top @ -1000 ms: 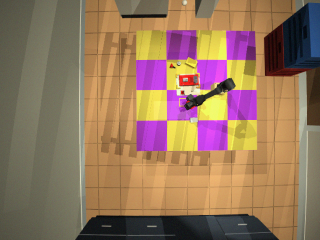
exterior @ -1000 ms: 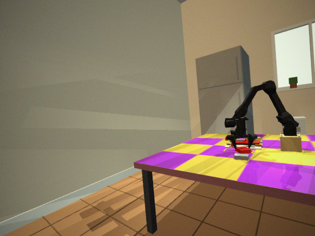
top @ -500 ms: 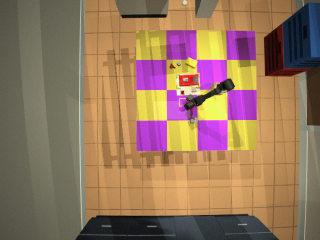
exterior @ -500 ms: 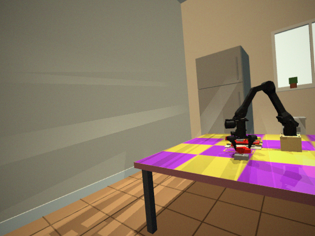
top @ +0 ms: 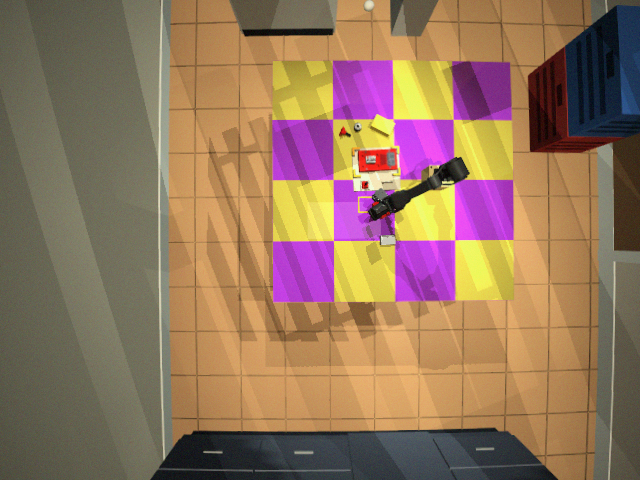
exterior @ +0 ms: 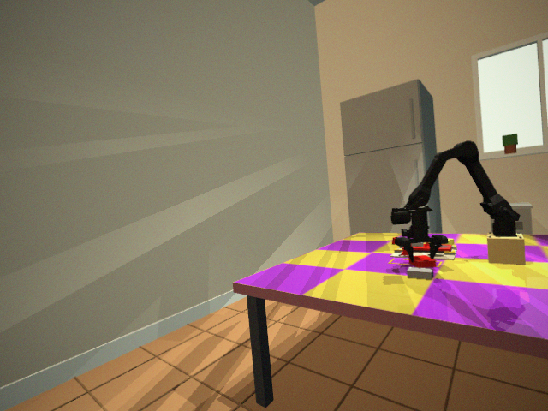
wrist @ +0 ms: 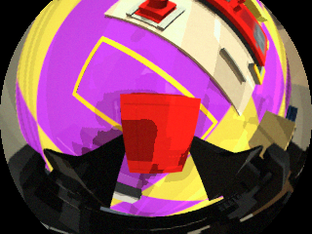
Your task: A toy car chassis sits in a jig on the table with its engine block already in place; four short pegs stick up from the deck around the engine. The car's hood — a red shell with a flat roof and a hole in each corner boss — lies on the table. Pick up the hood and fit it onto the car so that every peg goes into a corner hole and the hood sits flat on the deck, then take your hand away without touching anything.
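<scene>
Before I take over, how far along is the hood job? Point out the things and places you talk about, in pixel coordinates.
Done: the chassis (top: 362,167) sits in its jig (top: 356,186). In hand: the gripper (exterior: 424,258) (wrist: 158,138) straddles the red hood (exterior: 423,261) (wrist: 161,132), fingers partly closed; a firm grip isn't certain. Left: lifting, fitting over the pegs, seating flat, withdrawing.
</scene>
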{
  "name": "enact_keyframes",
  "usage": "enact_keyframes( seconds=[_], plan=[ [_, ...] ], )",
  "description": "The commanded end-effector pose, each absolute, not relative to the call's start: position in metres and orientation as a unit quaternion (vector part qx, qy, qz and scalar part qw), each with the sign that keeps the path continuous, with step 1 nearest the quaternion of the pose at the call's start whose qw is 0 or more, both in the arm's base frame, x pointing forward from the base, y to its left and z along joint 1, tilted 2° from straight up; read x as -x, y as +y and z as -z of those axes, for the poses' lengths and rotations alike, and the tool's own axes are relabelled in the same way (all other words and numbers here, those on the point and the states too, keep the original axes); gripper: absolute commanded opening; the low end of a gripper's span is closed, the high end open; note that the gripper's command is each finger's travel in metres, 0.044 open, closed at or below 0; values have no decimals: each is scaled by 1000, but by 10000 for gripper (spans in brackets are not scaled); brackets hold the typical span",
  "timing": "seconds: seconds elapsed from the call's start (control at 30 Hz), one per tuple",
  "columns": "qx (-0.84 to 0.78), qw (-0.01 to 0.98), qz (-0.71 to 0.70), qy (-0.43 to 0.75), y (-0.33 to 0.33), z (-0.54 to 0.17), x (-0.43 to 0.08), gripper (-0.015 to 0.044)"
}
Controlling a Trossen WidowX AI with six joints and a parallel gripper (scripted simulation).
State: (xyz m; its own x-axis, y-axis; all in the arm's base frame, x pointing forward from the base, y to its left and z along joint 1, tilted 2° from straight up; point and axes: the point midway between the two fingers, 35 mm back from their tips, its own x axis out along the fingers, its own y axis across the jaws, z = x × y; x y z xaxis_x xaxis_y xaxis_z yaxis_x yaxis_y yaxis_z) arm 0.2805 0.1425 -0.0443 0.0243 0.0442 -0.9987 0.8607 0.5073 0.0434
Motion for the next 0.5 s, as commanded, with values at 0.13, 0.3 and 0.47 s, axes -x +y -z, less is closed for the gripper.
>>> enact_keyframes(
  seconds=[0.13, 0.3, 0.47],
  plan=[
    [-368, 614, 333, 614, 142, 44, -280, 268],
    [-368, 614, 333, 614, 142, 39, -280, 137],
    [-368, 614, 333, 614, 142, 26, -280, 6]
  ],
)
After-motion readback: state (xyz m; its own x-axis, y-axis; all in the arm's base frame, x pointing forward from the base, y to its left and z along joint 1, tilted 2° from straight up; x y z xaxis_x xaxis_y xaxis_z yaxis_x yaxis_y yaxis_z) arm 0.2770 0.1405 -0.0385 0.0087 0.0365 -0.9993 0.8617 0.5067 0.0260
